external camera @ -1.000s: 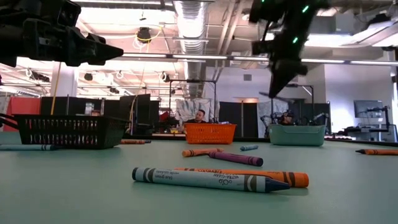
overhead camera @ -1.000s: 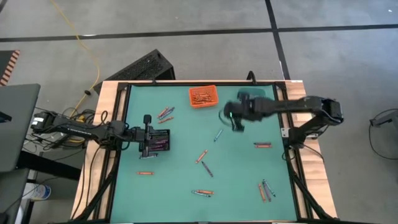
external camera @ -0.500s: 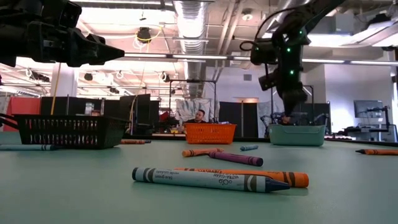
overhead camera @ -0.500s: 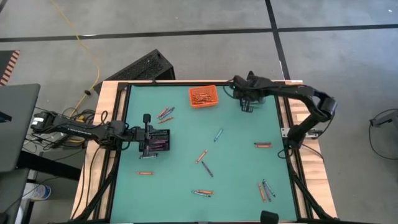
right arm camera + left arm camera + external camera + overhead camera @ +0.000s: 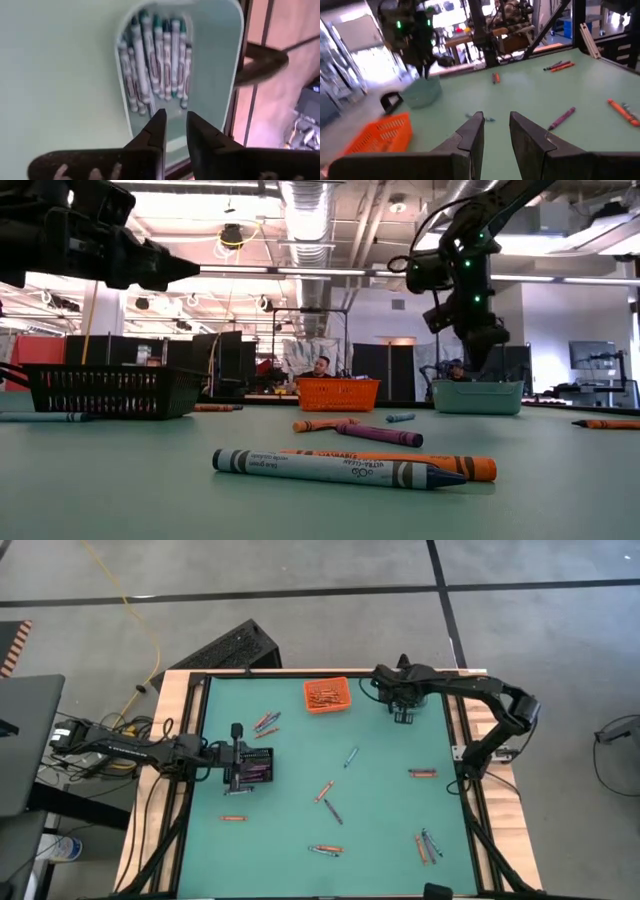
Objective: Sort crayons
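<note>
The right gripper [image 5: 173, 131] hangs over the teal bin [image 5: 220, 60] of blue-teal crayons [image 5: 155, 60], fingers slightly apart and seemingly empty. The left gripper [image 5: 495, 131] hovers above the black bin [image 5: 255, 768], fingers parted, holding nothing.

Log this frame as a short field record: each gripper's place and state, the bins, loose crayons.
right gripper: over the teal bin at the far right of the table, fingers apart, nothing between them
left gripper: above the black bin on the left side, fingers apart, empty
teal bin contents: blue-teal crayons lying side by side
orange bin: far middle, holds orange crayons
loose crayons: several scattered across the mat, including a blue one near the front
</note>
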`<state>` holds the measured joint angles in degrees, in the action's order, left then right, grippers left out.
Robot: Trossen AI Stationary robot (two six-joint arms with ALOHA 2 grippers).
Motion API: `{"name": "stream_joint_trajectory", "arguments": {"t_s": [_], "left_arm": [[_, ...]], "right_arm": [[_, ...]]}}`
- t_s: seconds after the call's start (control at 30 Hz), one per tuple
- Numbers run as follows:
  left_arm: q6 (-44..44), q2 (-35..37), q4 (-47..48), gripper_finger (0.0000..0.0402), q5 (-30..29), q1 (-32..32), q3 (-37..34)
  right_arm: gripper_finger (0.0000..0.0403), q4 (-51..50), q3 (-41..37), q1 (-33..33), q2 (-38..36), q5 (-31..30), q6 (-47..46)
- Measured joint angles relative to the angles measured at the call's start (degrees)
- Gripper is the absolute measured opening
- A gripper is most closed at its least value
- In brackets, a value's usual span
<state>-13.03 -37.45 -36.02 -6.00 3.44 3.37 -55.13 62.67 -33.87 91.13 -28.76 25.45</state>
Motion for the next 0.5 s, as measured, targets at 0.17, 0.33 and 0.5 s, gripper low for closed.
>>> {"name": "stream_joint_trajectory", "arguments": {"t_s": [0.17, 0.33, 0.5], "left_arm": [[7.8, 0.0, 5.2, 0.0082, 0.8, 0.0, 0.0], [16.2, 0.0, 5.9, 0.0082, 1.4, 0.0, 0.0], [20.9, 0.0, 4.6, 0.0082, 7.8, 1.3, 0.0]], "right_arm": [[0.0072, -5.4, 4.4, 4.1, 0.0, -1.9, -8.8], [0.0072, -9.4, 10.8, 11.0, -0.1, 5.3, -20.5], [0.0072, -7.4, 12.2, 21.8, -1.5, 13.4, -26.3]]}}
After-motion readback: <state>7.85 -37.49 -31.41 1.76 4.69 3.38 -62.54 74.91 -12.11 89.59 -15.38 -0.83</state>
